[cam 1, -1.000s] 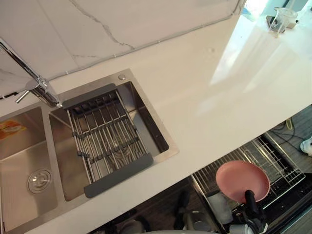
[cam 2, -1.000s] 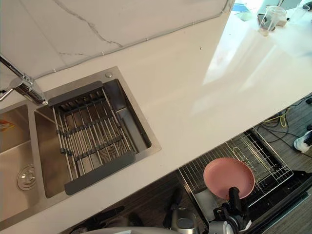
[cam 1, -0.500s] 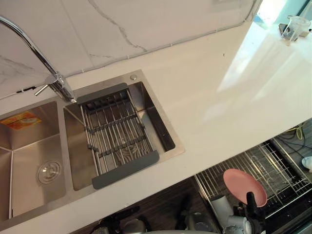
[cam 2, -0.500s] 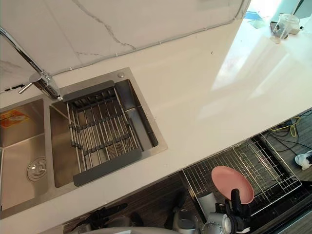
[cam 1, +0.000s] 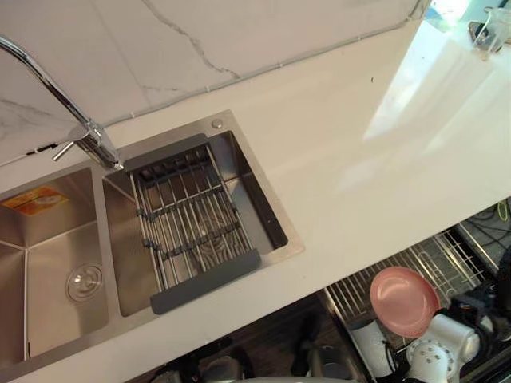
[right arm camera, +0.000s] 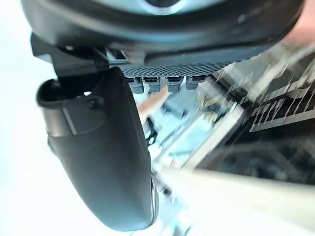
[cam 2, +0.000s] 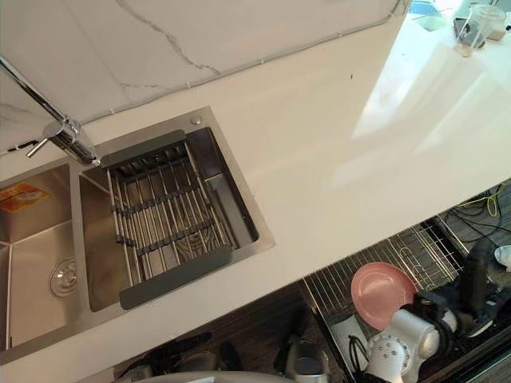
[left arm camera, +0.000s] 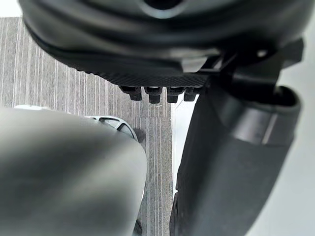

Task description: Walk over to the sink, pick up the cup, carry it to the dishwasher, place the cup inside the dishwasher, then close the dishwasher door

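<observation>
Fingers of the right hand show at their bases in the right wrist view, straight and loosely spread, with the thumb standing apart and nothing pinched between them. The left hand is likewise relaxed and empty, hanging low over the floor.

The white stone countertop carries a double stainless-steel sink sunk near its front left edge. A chrome swan-neck tap rises at the sink's back edge, and a grey-framed metal drainer spans the right basin. Neither basin holds a cup.

Below the countertop's front right edge, the silver wire dishwasher rack stands drawn out. A round pink plate is propped in it. Touching or just beside the plate on its sink side is a pale, rounded cup, with the right hand near it but apart. A clear glass beaker stands at the countertop's far right corner.

Judged step: the cup is placed and the hand is free of it. The next move calls for sliding the rack home, clear of the plate, before shutting the appliance.
</observation>
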Available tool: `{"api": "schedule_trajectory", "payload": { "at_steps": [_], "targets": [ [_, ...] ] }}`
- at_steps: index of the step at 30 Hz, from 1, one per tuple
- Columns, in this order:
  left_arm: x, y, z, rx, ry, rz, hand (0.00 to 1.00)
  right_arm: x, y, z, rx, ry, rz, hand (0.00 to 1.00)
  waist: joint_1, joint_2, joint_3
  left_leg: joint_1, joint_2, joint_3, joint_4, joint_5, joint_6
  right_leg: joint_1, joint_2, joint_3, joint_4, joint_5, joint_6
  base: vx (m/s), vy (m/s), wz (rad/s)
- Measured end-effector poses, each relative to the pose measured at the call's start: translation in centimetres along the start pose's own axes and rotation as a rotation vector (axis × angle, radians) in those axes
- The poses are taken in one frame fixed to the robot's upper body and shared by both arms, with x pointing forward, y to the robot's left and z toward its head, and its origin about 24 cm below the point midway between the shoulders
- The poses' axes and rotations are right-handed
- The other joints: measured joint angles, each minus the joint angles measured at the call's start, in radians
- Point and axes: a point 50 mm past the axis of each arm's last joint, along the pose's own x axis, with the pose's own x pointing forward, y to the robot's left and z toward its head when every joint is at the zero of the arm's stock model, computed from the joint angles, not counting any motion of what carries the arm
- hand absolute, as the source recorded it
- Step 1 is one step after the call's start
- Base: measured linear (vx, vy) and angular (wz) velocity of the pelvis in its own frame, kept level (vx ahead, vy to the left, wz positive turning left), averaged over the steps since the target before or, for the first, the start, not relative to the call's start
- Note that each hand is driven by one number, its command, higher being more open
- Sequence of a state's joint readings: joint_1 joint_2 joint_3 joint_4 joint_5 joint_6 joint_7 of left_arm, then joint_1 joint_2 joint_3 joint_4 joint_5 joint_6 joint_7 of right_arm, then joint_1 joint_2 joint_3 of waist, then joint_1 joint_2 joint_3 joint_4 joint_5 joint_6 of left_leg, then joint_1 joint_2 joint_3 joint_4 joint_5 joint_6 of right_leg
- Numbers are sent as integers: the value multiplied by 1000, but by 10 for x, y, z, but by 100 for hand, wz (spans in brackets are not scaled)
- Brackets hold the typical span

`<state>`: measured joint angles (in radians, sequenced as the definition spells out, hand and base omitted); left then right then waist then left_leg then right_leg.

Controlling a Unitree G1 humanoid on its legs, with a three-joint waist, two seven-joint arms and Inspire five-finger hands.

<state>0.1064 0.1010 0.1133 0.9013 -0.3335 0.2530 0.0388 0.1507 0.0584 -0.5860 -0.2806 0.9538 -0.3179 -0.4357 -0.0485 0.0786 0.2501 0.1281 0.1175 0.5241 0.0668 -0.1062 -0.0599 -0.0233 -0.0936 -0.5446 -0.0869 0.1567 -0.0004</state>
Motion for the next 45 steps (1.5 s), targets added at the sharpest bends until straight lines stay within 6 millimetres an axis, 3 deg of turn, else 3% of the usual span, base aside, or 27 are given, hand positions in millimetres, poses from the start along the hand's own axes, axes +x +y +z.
{"api": "schedule_trajectory", "payload": {
  "at_steps": [3, 6, 9, 11, 12, 15, 18, 20, 21, 23, 34, 39, 45],
  "targets": [
    [0, -3, -1, -2, -7, -9, 100, 3, 1, 19, -57, -80, 54, 100, -11, -3, -2, 0, 1, 10, -11, 1, -2, -16, 4, 20, 0, 0, 0, -57, 63, -20],
    [0, -5, -3, -8, -4, -14, 100, 11, -11, 34, -141, -167, -18, 100, -33, -5, -4, -1, 0, 14, -16, 2, -3, -22, 4, 27, 1, 1, 0, -42, 59, -8],
    [1, -4, -5, -16, 0, -12, 100, 21, -47, 49, -255, -251, -239, 100, -53, -12, -11, -1, -2, 26, -19, 2, -3, -30, 4, 38, 1, 2, 1, -40, 69, -11],
    [1, -2, -8, -33, 17, -8, 100, 20, -87, 57, -294, -291, -457, 100, -68, -12, -13, 0, -2, 37, -20, 2, -3, -34, 5, 45, 1, 2, 2, -37, 60, -11],
    [1, -2, -9, -38, 23, -6, 100, 19, -97, 58, -308, -289, -505, 100, -74, -13, -13, 0, -2, 38, -20, 2, -4, -34, 5, 45, 1, 1, 2, -34, 60, -3],
    [1, -2, -12, -64, 51, -3, 100, -3, -159, 51, -270, -214, -747, 100, -92, -11, -27, 2, -3, 42, -29, 5, -8, -34, 5, 40, 2, 1, 1, -41, 73, 2],
    [1, -3, -14, -63, 63, 0, 100, -27, -185, 27, -162, -103, -809, 100, -92, -10, -34, 5, -3, 42, -33, 4, -10, -32, 3, 38, 2, 1, 0, -51, 63, 1],
    [1, -3, -14, -63, 66, 0, 100, -33, -186, 8, -158, -5, -776, 100, -92, -10, -34, 5, -6, 42, -36, 3, -11, -32, 0, 37, 2, 2, -2, -79, 78, 2],
    [1, -4, -14, -63, 65, 3, 100, -32, -177, -12, -146, 94, -684, 100, -87, -9, -35, 5, -9, 40, -39, 1, -11, -31, -4, 36, 2, 5, -2, -93, 82, 2],
    [1, -6, -11, -61, 55, 3, 100, -34, -166, -30, -170, 188, -584, 100, -68, -11, -36, 2, -10, 34, -34, -4, -9, -30, -7, 33, 1, 9, 1, -94, 72, 7],
    [0, -7, -6, -41, 12, -8, 100, -49, -160, -55, -239, 464, -363, 100, -34, -12, -39, -27, -5, -78, -27, 8, -9, 3, -17, -69, 2, 10, -1, -12, 42, 27],
    [0, -7, -4, -36, 3, -25, 100, -40, -152, -61, -250, 536, -288, 100, -3, -12, -42, -26, -17, -144, -38, 23, -1, 37, -33, -136, 2, 2, 7, 13, 37, 43],
    [-1, 0, -8, -34, 8, -12, 100, -22, -127, -85, -258, 605, -189, 100, 28, -10, -63, -38, -29, -218, -64, 57, 4, 60, -48, -212, 2, -7, 14, -34, 0, 36]
  ]
}}
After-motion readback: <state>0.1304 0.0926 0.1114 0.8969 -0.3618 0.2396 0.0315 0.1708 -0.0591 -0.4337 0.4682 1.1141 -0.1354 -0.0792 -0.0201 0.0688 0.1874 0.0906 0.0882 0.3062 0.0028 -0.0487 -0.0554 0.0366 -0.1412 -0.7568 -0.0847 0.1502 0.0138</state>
